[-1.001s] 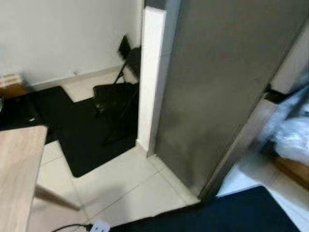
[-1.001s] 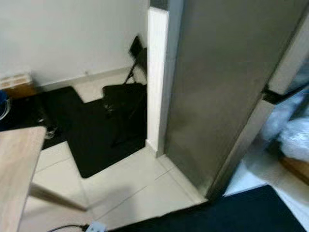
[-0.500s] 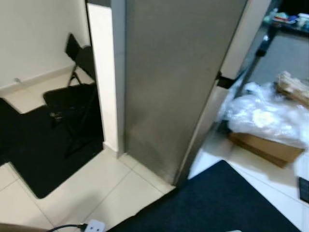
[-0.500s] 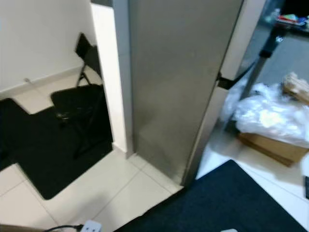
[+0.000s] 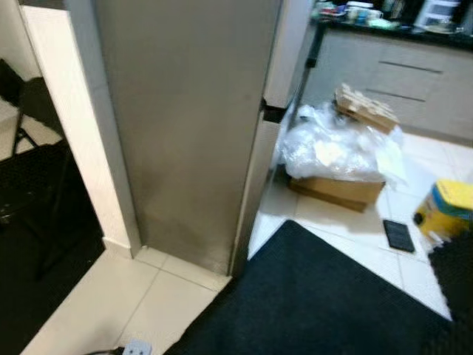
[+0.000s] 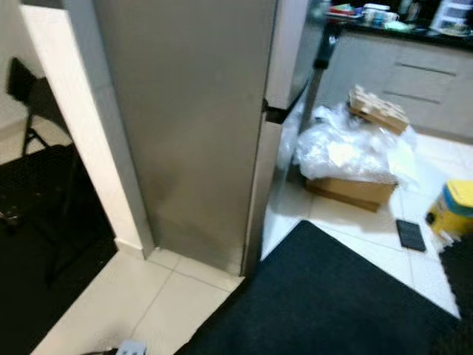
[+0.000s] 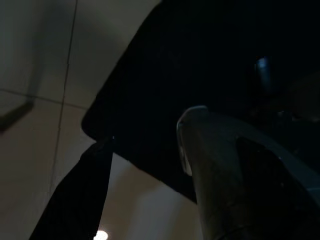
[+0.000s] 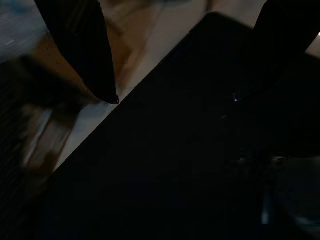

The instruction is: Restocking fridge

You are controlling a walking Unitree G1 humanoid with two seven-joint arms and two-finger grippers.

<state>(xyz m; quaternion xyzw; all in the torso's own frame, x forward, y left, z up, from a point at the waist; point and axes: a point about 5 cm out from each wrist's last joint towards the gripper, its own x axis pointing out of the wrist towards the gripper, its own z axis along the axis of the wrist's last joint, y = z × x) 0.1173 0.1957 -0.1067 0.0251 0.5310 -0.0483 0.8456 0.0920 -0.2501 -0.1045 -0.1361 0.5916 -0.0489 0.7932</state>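
Observation:
The fridge [image 5: 185,126] stands straight ahead with its steel side toward me and a dark gap [image 5: 270,113] between its two doors at the right corner. My left gripper [image 7: 145,135] hangs over the black mat; one black finger [image 7: 80,195] shows beside a grey rounded cylinder [image 7: 225,175], and I cannot tell whether it is held. In the right wrist view, my right gripper [image 8: 177,97] is open over the mat, its fingers [image 8: 80,50] wide apart with nothing between them.
A black mat [image 5: 310,296] covers the floor before the fridge. To the right lie a cardboard box under plastic bags [image 5: 332,148], a flat black device [image 5: 399,235] and a yellow tub [image 5: 447,207]. Kitchen drawers [image 5: 399,74] stand behind. A white pillar [image 5: 74,126] and folding chair [image 5: 29,148] are left.
The camera has swung right: the wooden table and most of the chair have slid out on the left, while the box, yellow tub and kitchen counter have come into view.

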